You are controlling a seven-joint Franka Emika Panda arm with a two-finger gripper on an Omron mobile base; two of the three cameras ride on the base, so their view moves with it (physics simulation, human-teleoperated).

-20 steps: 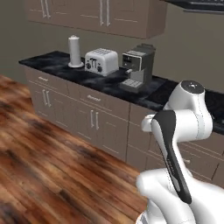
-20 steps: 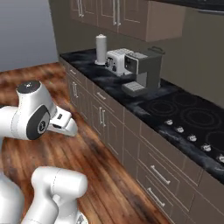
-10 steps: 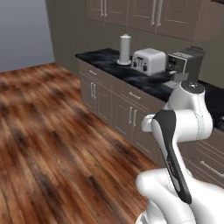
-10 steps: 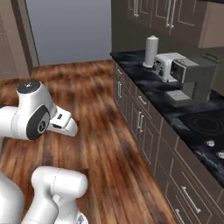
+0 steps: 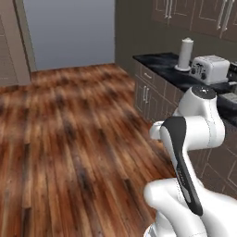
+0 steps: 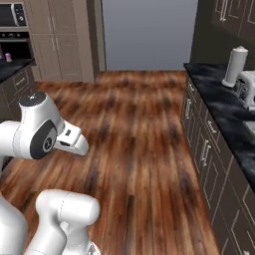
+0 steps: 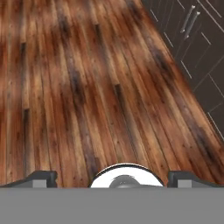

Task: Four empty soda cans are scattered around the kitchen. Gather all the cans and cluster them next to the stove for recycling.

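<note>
Right base view has swung off the stove and coffee machine seen a moment ago; it now looks down the wood floor (image 6: 134, 129) toward a doorway, so the base is turning, not the objects. Counter (image 5: 162, 62) with white canister (image 5: 185, 54) and toaster (image 5: 210, 68) sits at the right edge. Likely heading off to find a can. Gripper (image 7: 111, 177) jaws spread wide, holding nothing, aimed at bare floor. A small pinkish object (image 6: 8, 58) on the far left counter may be a can; too small to tell.

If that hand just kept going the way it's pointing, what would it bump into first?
Most likely the wooden floor: the open hand looks down at bare planks, with the cabinets off to one side. Depth is hard to judge.
</note>
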